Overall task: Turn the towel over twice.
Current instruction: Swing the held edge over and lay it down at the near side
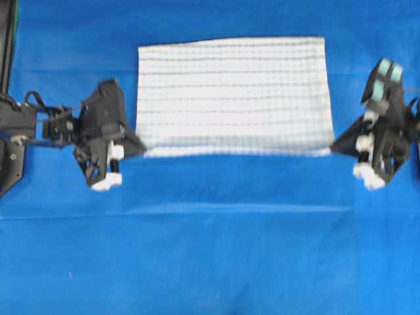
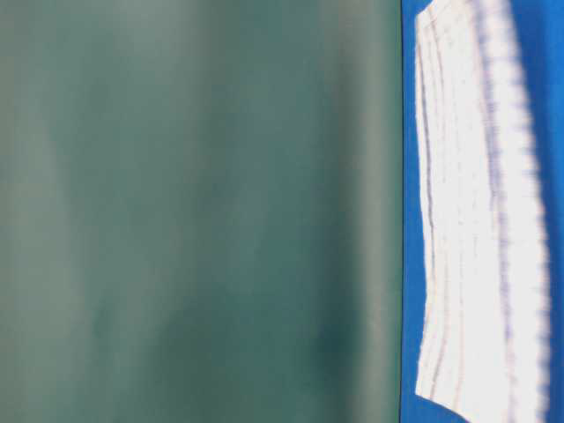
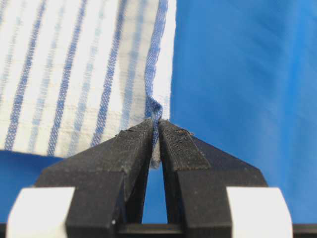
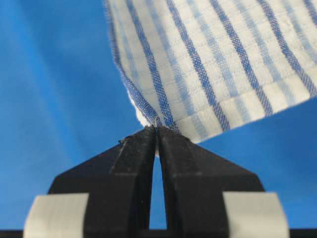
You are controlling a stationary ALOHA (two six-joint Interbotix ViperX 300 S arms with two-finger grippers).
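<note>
A: Towel (image 1: 231, 95) lies spread out, striped white cloth, on the blue table cover (image 1: 210, 249), towards the far side of the overhead view. What holds it?

B: Going left to right: the left gripper (image 1: 139, 148) is clamped on the towel's near left corner; the left wrist view shows the cloth pinched between its black fingers (image 3: 133, 148). The right gripper (image 1: 335, 146) is clamped on the near right corner in the same way.

A: Which step is this?

B: Likely a flip in hand, the near edge taut between both grips. The table-level view is blurred, so how high the cloth hangs is unclear.

A: And next?

B: Both arms should carry that edge together towards the near side, keeping it stretched, then let go.
</note>
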